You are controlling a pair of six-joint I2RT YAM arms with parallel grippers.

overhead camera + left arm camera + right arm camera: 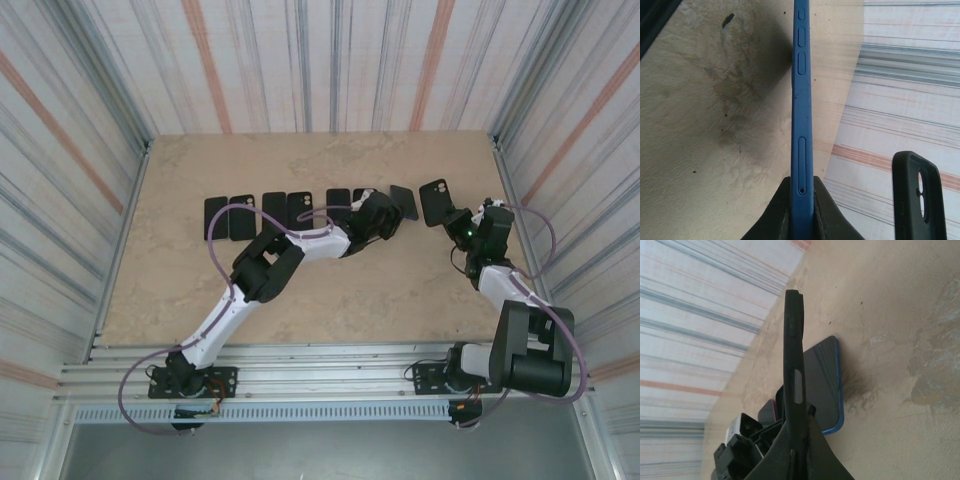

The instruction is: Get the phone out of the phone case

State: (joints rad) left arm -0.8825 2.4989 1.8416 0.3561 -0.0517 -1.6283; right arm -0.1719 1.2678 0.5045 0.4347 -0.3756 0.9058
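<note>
Left fingers [776, 215]: pinching the end of a blue phone [802, 100], held edge-on above the desk [715, 125], clear of its case. Right fingers [815, 452]: pinching a black phone case [792, 350], upright, at 3 o'clock of the phone and apart from it. At 9 o'clock of the left fingers: row of phones and black phone cases [274, 205] lying flat on the desk.

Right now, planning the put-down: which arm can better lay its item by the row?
Left, probably: the left gripper, shut on the blue phone, is beside the row; the right gripper holds the black case farther off.
</note>
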